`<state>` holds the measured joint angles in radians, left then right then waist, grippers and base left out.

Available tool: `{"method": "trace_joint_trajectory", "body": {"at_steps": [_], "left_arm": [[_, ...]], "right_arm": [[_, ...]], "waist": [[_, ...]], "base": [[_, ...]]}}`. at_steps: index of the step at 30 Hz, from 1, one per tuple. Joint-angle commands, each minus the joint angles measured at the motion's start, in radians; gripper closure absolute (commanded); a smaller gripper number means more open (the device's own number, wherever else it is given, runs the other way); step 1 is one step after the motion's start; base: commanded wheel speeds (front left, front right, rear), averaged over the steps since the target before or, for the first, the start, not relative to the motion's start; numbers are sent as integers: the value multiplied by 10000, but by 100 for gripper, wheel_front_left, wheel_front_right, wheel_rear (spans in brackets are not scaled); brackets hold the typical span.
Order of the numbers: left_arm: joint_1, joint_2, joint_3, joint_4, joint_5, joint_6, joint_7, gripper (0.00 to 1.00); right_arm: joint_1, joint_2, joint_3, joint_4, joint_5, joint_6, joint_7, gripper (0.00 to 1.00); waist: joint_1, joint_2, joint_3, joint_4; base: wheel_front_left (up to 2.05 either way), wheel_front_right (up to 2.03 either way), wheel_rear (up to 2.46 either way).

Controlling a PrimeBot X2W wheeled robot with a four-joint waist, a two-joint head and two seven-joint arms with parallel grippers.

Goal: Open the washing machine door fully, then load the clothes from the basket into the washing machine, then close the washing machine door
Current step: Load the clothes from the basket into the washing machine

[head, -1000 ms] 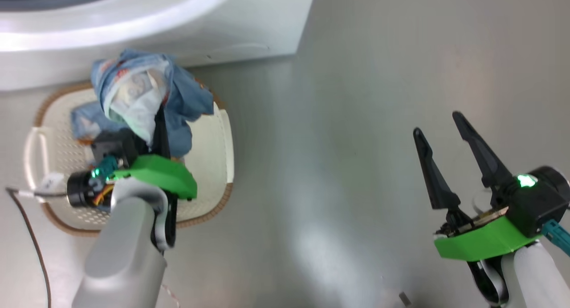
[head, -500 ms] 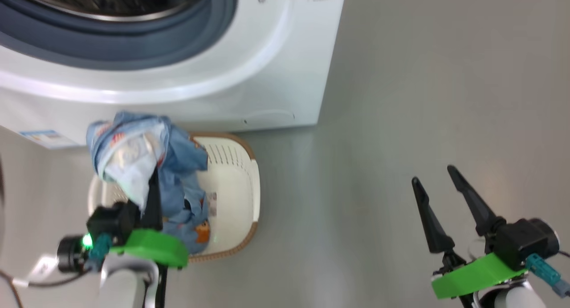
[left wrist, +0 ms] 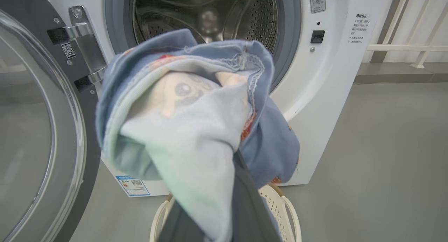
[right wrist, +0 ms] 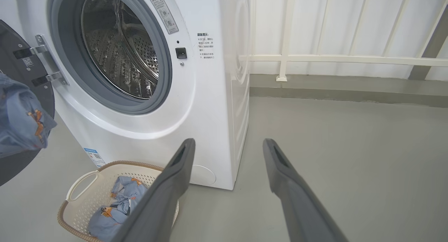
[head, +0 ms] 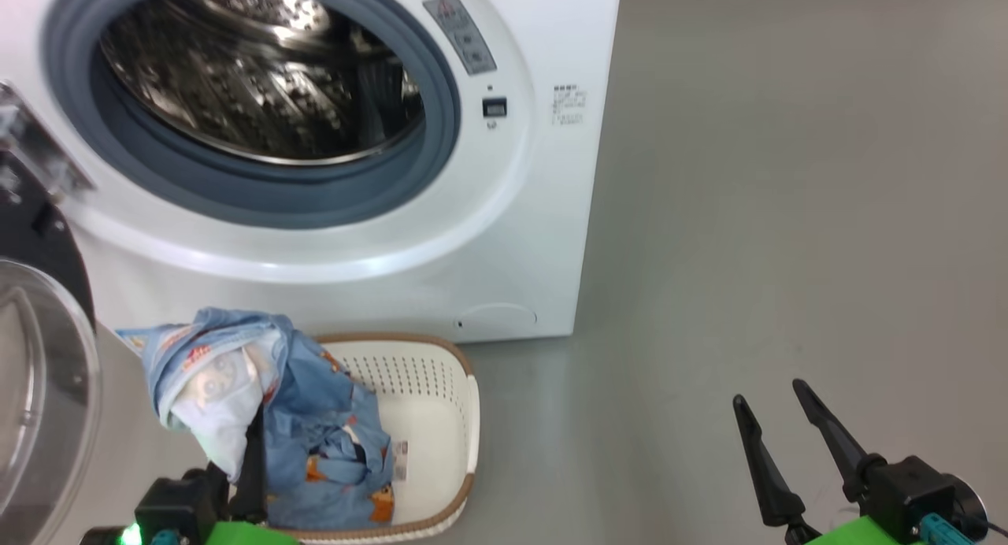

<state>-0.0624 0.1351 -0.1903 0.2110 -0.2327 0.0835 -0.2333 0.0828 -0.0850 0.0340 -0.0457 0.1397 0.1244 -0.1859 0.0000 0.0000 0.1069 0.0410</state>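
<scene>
The washing machine (head: 520, 238) stands ahead with its steel drum (head: 260, 80) exposed. The washing machine door (head: 35, 403) is swung open at the left, glass bowl facing me. My left gripper (head: 253, 443) is shut on one of the clothes (head: 213, 380), a light-blue garment with white lining, which hangs above the left end of the basket (head: 465, 458). In the left wrist view this garment (left wrist: 182, 130) hangs in front of the drum (left wrist: 210, 18). A second garment (right wrist: 115, 207) lies in the basket (right wrist: 70, 217). My right gripper (right wrist: 228, 141) is open and holds nothing, low at the right (head: 780, 419).
Grey floor (head: 787, 214) stretches to the right of the machine. A white railing (right wrist: 332, 58) and a low kerb run behind it. The door's metal hinge (left wrist: 82, 42) sits at the drum's left edge. A blue energy sticker (left wrist: 133, 184) marks the lower front.
The head camera has tilted up, bringing the drum and open door into view. The left gripper keeps its hold on the garment, now lifted clear of the basket. The right gripper stays open.
</scene>
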Motion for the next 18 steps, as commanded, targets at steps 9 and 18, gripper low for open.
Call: {"method": "trace_joint_trajectory", "body": {"at_steps": [9, 18], "left_arm": [[718, 437, 214, -1634, 17, 179, 526, 100], [1116, 589, 187, -2277, -69, 258, 872, 100]], "right_arm": [[491, 156, 9, -674, -261, 63, 250, 0], [745, 265, -34, -992, -335, 63, 428, 0]], "waist": [[0, 0, -1076, 157], [0, 0, -1353, 157]], "base": [[0, 0, 0], [0, 0, 0]]}}
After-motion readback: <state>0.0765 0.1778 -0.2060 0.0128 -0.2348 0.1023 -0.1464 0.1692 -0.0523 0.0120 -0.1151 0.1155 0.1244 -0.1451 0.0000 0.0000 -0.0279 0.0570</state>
